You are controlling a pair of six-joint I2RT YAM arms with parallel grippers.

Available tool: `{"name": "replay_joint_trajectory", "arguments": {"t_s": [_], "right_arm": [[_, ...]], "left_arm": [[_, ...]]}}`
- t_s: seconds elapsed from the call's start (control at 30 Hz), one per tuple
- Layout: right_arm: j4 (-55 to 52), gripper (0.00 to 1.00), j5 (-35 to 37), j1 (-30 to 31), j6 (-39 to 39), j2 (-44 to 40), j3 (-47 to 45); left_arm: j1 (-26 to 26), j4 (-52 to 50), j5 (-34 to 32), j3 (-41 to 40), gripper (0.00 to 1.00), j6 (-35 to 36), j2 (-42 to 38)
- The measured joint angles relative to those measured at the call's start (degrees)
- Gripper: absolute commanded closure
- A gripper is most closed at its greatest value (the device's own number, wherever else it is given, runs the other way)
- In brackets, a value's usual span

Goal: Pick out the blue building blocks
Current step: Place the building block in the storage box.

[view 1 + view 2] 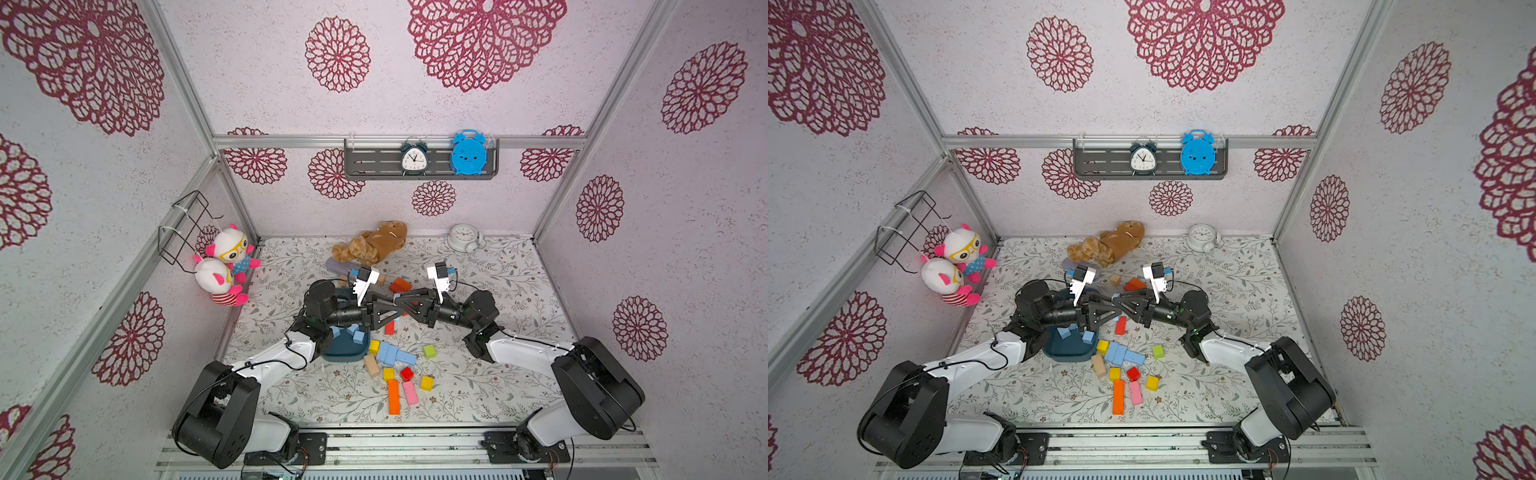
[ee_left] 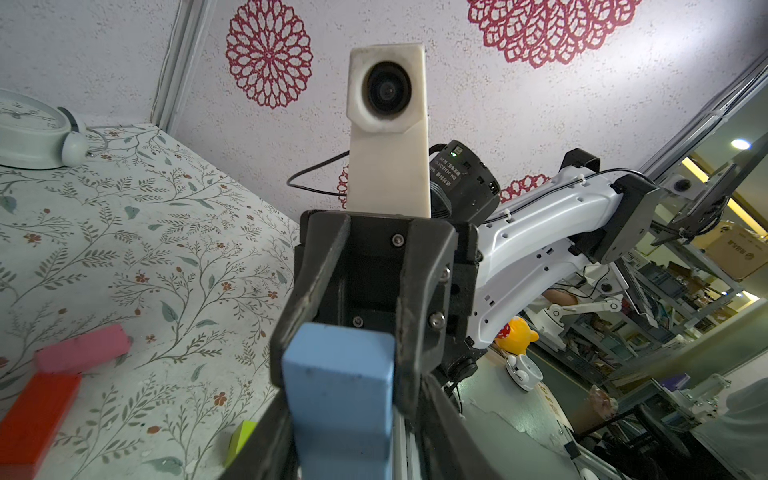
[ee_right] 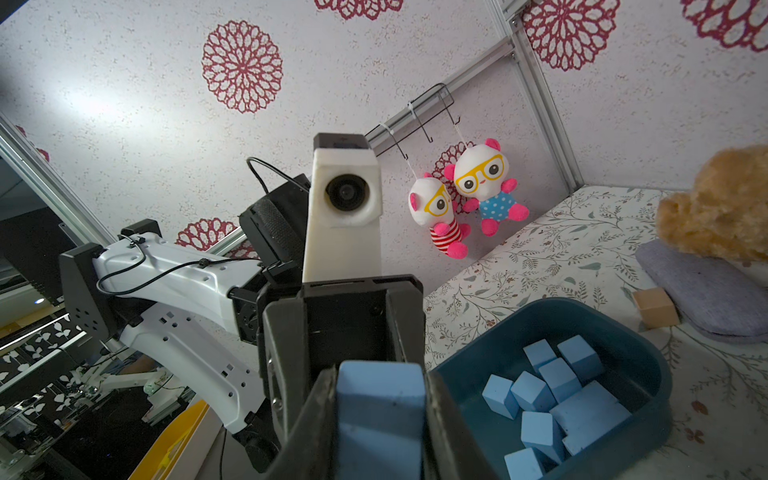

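Note:
My two grippers meet tip to tip above the table's middle. One blue building block spans both. In the left wrist view my left gripper has both fingers around it, not closed on it. Seen from the right wrist, my right gripper is shut on the same block. In both top views the grippers hide most of it. A dark teal tray beneath my left arm holds several blue blocks. More blue blocks lie on the table beside the tray.
Loose blocks lie in front of the tray: yellow, green, tan, red, a long orange and pink. A plush bear and a white clock sit at the back wall.

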Motion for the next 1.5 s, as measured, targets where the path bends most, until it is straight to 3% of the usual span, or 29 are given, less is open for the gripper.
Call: {"name": "replay_joint_trajectory", "arguments": {"t_s": [0.03, 0.13, 0.2, 0.33, 0.73, 0.9, 1.2, 1.37, 1.5], "right_arm": [[0.5, 0.73, 0.1, 0.0, 0.2, 0.0, -0.2], [2.1, 0.76, 0.5, 0.0, 0.9, 0.0, -1.0], [3.3, 0.76, 1.4, 0.1, 1.4, 0.0, -1.2], [5.4, 0.76, 2.1, 0.1, 2.0, 0.0, -1.2], [5.0, 0.72, 1.9, 0.0, 2.4, 0.0, -1.2], [3.6, 0.45, 4.0, 0.0, 1.8, -0.4, -1.7], [-13.4, 0.42, 26.0, 1.1, -3.3, -12.5, -8.5], [-20.2, 0.42, 38.5, 8.6, -6.3, -13.9, -8.9], [-23.5, 0.43, 44.3, 13.4, -7.3, -12.1, -8.6]], "left_arm": [[0.0, 0.0, 0.1, 0.0, 0.70, 0.2, 0.0], [-0.1, -0.2, 0.4, 0.0, 0.44, 0.6, -0.2], [-0.2, -0.8, -0.2, 0.0, 0.38, 1.1, -0.2], [-0.3, -2.6, -0.8, 0.0, 0.40, 2.0, -0.2], [-0.5, -3.4, 0.3, 0.0, 0.71, 2.6, -0.2], [-0.5, -5.0, -0.7, 0.3, 0.74, 2.8, -0.1], [2.3, -20.1, -10.0, 6.2, 0.73, 4.3, 4.0], [5.9, -39.2, -22.4, 14.2, 0.71, 8.4, 6.5], [6.6, -48.3, -31.9, 16.8, 0.69, 9.5, 6.8]]}}
